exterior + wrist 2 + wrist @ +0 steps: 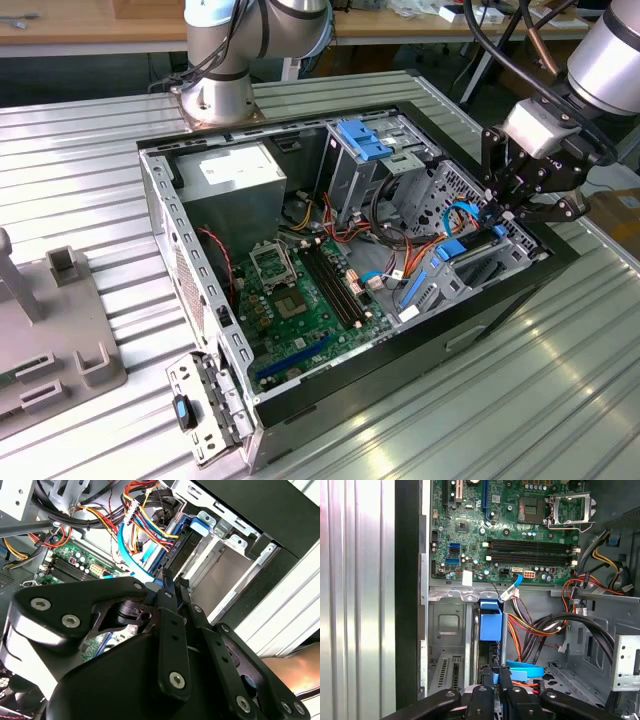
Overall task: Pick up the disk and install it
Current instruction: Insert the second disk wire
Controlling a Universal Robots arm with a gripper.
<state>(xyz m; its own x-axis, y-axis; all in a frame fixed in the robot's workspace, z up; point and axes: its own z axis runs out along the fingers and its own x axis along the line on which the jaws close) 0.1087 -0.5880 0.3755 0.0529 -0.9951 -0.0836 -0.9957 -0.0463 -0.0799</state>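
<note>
The disk [468, 260] stands on edge in the drive bay at the front corner of the open computer case [160, 215], on the exterior view's right. Its dark side and blue plastic rail [490, 622] show in the bay. My gripper [500, 218] hangs straight over that bay. In both wrist views the black fingertips [491, 672] sit close together, with the end of the blue rail [176, 542] between them. My gripper [172, 580] is shut on that blue end of the disk; the grip point itself is partly hidden by the fingers.
Orange, red and black cables [540, 627] and a light-blue flat cable [525, 669] crowd the space beside the bay. The green motherboard [300, 290] and grey power supply [235, 175] fill the case. A grey fixture [60, 320] stands at the exterior view's left.
</note>
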